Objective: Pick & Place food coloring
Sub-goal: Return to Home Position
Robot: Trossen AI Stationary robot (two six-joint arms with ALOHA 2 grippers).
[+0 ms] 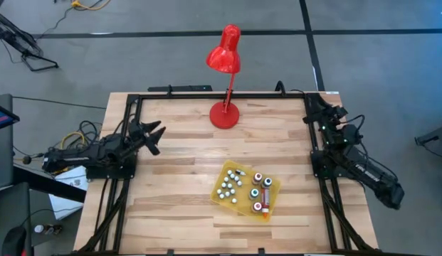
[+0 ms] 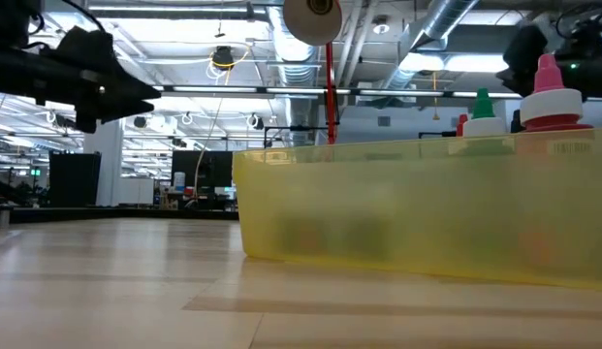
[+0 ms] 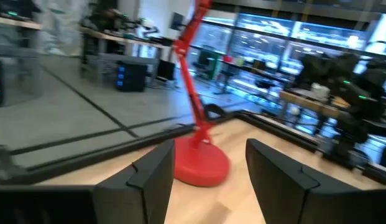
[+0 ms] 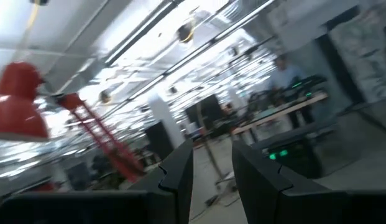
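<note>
The food coloring bottles (image 1: 258, 192) stand upright in the right part of a yellow tray (image 1: 243, 206) on the wooden table, right of centre toward the near edge. In the low view a pink-capped bottle (image 2: 548, 97) and a green-capped one (image 2: 483, 109) rise above the tray's wall (image 2: 417, 204). My left gripper (image 1: 158, 139) hangs open above the table's left side, level, pointing at the red lamp's base (image 3: 196, 168). My right gripper (image 1: 307, 110) is over the far right corner, slightly open and tilted upward with nothing between its fingers (image 4: 180, 168).
A red desk lamp (image 1: 224, 114) stands at the middle of the far edge, its shade (image 1: 225, 51) leaning beyond the table. Several small white-capped bottles are in the tray's left part. A black frame (image 1: 206, 94) borders the table's far and side edges.
</note>
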